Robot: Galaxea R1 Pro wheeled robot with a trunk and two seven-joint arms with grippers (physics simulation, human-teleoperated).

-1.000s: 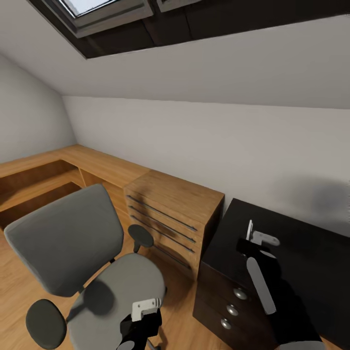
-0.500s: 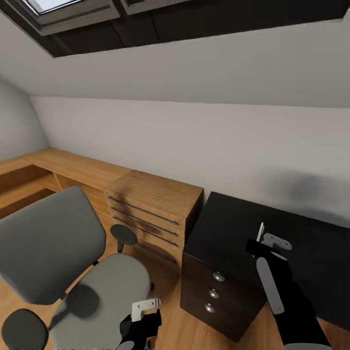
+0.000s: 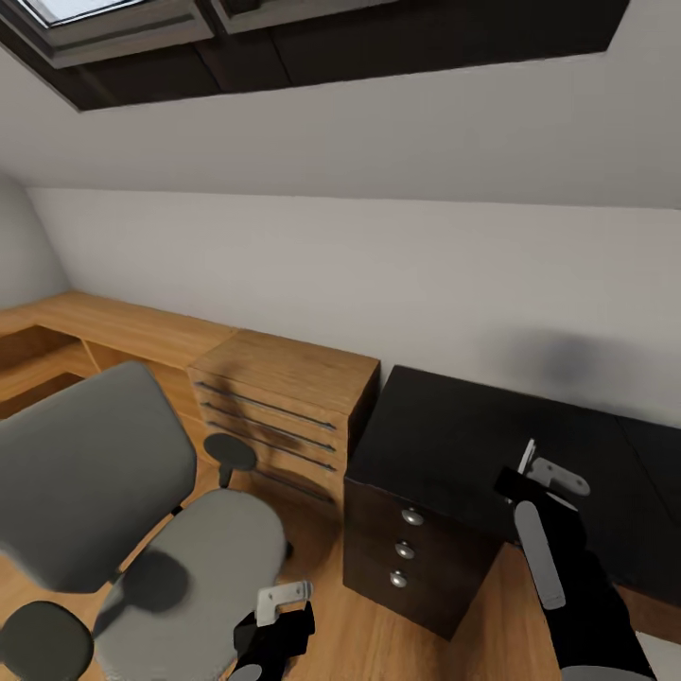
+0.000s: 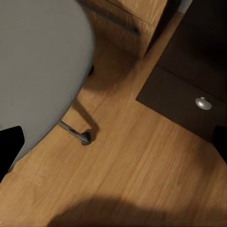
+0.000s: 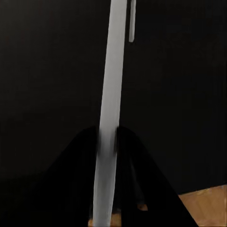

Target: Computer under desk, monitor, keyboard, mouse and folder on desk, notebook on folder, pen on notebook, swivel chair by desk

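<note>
head view: the swivel chair (image 3: 95, 482) stands on the plank floor (image 3: 378, 634), its grey seat toward the camera, in front of a low oak dresser (image 3: 274, 397). just beside the dresser is the bench (image 3: 454, 435), its glossy black top bare where it shows, with the black drawer unit (image 3: 407, 549) under its near end. a dark-framed skylight (image 3: 284, 38) sits in the sloped wall above. the left pincer (image 3: 279, 605) hangs low by the chair seat. the right pincer (image 3: 549, 473) hovers over the bench edge, with the pen (image 3: 537, 558) seen as a slim pale stick at the fingertips.

left wrist view: the two dark fingers (image 4: 9, 149) sit at opposite edges, spread wide with nothing between them. below are the grey chair seat (image 4: 38, 71), a chrome leg with its castor (image 4: 85, 138), bare floor, and a drawer front with a round silver knob (image 4: 203, 102).

right wrist view: the right pincer (image 5: 108, 137) is clamped on the pen (image 5: 111, 94), which is held between the black fingers (image 5: 80, 161) over the black bench top (image 5: 47, 71). i cannot tell whether it touches the top.
</note>
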